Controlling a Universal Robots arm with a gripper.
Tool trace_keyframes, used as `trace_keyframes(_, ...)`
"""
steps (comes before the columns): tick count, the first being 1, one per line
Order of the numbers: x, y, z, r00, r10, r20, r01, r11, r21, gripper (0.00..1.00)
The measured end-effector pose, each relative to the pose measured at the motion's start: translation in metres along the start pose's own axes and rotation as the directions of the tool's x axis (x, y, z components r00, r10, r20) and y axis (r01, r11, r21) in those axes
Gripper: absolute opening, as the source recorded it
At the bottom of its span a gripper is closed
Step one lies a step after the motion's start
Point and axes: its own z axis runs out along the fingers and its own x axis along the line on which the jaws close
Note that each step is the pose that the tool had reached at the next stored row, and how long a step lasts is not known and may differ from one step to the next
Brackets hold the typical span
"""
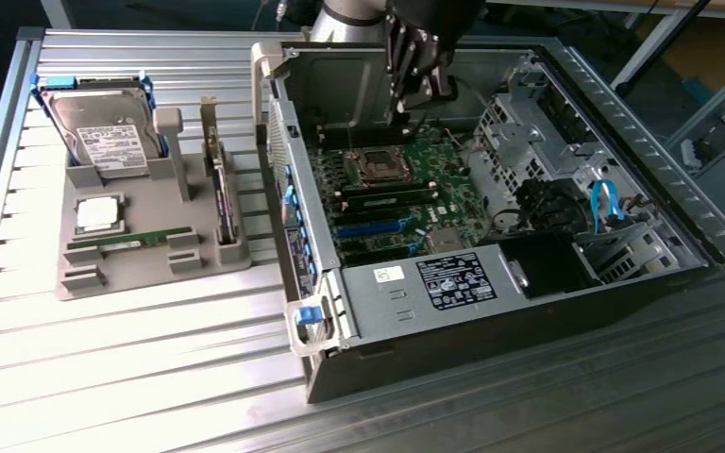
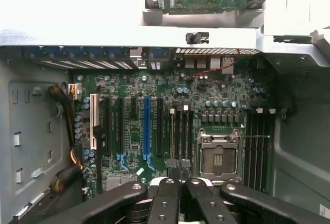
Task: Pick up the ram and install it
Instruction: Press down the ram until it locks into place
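The ram is a thin green stick lying flat in a slot at the front of the grey parts tray, at the exterior view's left. My gripper hangs inside the open computer case, above the back part of the motherboard and far from the tray. In the wrist view its black fingers meet over the board, so the gripper is shut with nothing in it. Dark memory slots run beside the empty processor socket.
The tray also carries a silver-labelled hard drive, a square processor chip and a green board standing on edge. The case walls, a drive cage and blue cables ring the motherboard.
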Motion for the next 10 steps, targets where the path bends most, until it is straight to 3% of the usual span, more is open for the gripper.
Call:
trace_keyframes(5, -0.0001, -0.0001, -0.0068, 1.0, 0.0, 0.0, 0.0, 1.0, 0.0, 0.1)
trace_keyframes(10, -0.0002, -0.0025, -0.0072, 1.0, 0.0, 0.0001, 0.0, 1.0, -0.0002, 0.1)
